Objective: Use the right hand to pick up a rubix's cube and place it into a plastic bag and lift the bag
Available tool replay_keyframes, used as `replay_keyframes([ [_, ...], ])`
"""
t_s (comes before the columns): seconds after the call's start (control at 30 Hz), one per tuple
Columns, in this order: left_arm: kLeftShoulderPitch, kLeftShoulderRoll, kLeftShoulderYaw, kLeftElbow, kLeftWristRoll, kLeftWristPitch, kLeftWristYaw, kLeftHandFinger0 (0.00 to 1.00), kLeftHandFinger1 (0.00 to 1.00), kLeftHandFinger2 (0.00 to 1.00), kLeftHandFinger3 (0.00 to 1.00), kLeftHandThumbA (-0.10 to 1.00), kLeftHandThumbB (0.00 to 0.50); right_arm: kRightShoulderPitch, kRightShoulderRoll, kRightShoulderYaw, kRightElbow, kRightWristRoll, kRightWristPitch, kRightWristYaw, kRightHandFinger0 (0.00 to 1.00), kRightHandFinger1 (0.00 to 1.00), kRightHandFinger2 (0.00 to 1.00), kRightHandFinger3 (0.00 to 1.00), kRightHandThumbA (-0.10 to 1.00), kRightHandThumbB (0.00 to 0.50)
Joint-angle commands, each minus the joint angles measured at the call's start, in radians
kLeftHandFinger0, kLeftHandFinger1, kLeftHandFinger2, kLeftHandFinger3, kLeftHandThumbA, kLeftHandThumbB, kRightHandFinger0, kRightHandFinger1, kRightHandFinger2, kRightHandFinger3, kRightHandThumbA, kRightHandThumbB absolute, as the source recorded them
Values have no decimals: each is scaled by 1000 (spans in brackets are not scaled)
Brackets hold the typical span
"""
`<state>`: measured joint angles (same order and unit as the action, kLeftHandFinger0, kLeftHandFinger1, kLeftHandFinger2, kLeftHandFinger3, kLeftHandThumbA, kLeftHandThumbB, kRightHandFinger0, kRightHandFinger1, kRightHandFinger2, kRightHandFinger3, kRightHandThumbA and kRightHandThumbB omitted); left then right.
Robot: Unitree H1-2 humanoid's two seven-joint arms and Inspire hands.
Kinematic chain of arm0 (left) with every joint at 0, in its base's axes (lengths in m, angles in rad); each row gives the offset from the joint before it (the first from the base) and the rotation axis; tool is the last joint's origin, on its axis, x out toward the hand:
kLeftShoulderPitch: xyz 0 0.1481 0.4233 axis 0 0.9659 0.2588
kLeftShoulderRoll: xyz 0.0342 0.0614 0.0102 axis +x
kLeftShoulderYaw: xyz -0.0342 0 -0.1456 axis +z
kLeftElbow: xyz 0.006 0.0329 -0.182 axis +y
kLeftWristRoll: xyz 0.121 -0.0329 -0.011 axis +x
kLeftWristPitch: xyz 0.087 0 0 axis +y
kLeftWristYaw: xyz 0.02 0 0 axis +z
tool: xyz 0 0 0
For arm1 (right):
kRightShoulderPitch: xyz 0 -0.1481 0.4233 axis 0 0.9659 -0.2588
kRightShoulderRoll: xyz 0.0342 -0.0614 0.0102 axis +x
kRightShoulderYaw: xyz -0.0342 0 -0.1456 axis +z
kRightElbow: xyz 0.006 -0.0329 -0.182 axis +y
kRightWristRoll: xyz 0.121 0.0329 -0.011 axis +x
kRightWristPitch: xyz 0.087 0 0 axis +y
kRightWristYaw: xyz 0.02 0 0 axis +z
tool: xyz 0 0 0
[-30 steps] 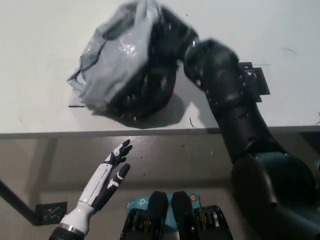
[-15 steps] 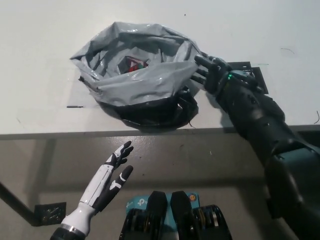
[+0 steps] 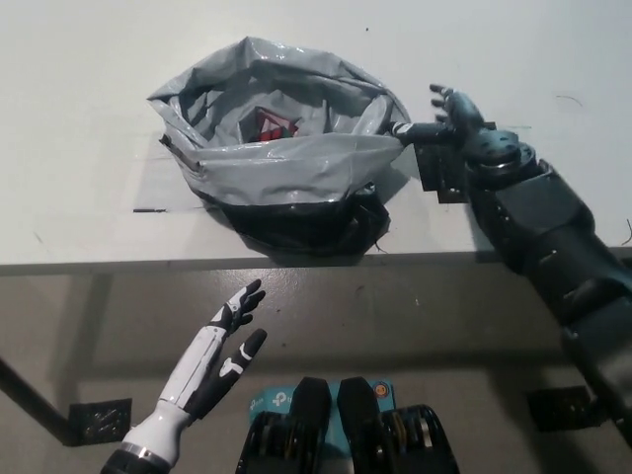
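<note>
White table (image 3: 79,118): plastic bag (image 3: 281,163) holds the rubix's cube (image 3: 269,125). Right hand (image 3: 452,117), at the bag's three o'clock, released; the bag is lifted and set back down, so withdraw. Left hand (image 3: 225,341) idles, fingers apart.

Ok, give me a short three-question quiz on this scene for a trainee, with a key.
1. True or false: the rubix's cube lies inside the plastic bag.
2. Which hand is at the bag's rim? A) white left hand B) black right hand
3. Fill in: the bag rests on the white ____.

Key: 1 true; 2 B, its fingers spread beside the rim's right edge, while the left hand hangs open below the table edge; 3 table.
</note>
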<state>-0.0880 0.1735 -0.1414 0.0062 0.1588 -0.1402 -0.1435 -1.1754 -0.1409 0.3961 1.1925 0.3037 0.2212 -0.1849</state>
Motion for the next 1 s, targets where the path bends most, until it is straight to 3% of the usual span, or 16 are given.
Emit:
replay_keyframes([
  [0.0, -24, 19, -2, -34, 10, -32, -10, 1000, 1000, 1000, 1000, 943, 174, -103, -132, 171, -276, -329, 67, 72, 1000, 1000, 1000, 1000, 842, 500],
  [0.17, -27, 18, -4, -32, 14, -33, -7, 1000, 1000, 1000, 1000, 954, 183, -56, -192, 119, -511, -285, 89, 106, 1000, 1000, 1000, 1000, 916, 498],
  [0.23, -29, 19, -3, -32, 13, -31, -9, 1000, 1000, 1000, 1000, 963, 182, -33, -209, 70, -610, -231, 87, 135, 1000, 1000, 1000, 1000, 1000, 476],
  [0.27, -30, 22, -3, -31, 15, -31, -9, 1000, 1000, 1000, 1000, 966, 180, -12, -218, 11, -698, -160, 84, 166, 1000, 1000, 1000, 1000, 1000, 439],
  [0.33, -31, 22, -5, -30, 18, -32, -9, 1000, 1000, 1000, 1000, 966, 177, 7, -217, -53, -762, -82, 73, 189, 1000, 1000, 1000, 1000, 1000, 426],
  [0.37, -31, 21, -5, -29, 17, -32, -9, 1000, 1000, 1000, 1000, 965, 176, 16, -213, -96, -798, -29, 83, 198, 1000, 1000, 1000, 1000, 1000, 485],
  [0.4, -30, 20, -5, -28, 16, -35, -10, 1000, 1000, 1000, 1000, 961, 169, 25, -211, -135, -838, 17, 86, 206, 1000, 1000, 1000, 1000, 1000, 496],
  [0.47, -28, 21, -8, -27, 16, -40, -11, 1000, 1000, 1000, 1000, 959, 169, 74, -197, -250, -975, 117, 34, 188, 1000, 1000, 1000, 1000, 1000, 450],
  [0.5, -28, 21, -8, -27, 16, -40, -11, 1000, 1000, 1000, 1000, 959, 169, 74, -197, -250, -975, 117, 34, 188, 1000, 1000, 1000, 1000, 1000, 450],
  [0.53, -31, 23, -8, -30, 17, -34, -13, 1000, 1000, 1000, 1000, 958, 169, 106, -180, -306, -1046, 128, -26, 153, 1000, 1000, 1000, 1000, 1000, 417],
  [0.67, -34, 23, -11, -26, 28, -40, -9, 1000, 1000, 1000, 1000, 965, 167, 177, -159, -413, -1182, 193, -82, 131, 1000, 1000, 1000, 1000, 1000, 436],
  [0.7, -34, 23, -11, -26, 28, -41, -9, 1000, 1000, 1000, 1000, 966, 167, 195, -160, -428, -1213, 192, -95, 122, 1000, 1000, 1000, 1000, 1000, 487],
  [0.8, -48, 23, 0, -24, 17, -31, -6, 1000, 1000, 1000, 1000, 949, 169, 305, -170, -460, -1383, 74, -184, 58, 1000, 1000, 1000, 1000, 1000, 386],
  [0.83, -65, 24, 10, -17, 9, -30, -2, 1000, 1000, 1000, 1000, 956, 172, 371, -170, -462, -1479, -21, -235, 27, 1000, 1000, 1000, 1000, 1000, 410],
  [0.97, -79, 26, 18, -11, 5, -29, 2, 1000, 1000, 1000, 1000, 959, 171, 452, -154, -463, -1581, -102, -272, 10, 1000, 1000, 1000, 1000, 1000, 392],
])
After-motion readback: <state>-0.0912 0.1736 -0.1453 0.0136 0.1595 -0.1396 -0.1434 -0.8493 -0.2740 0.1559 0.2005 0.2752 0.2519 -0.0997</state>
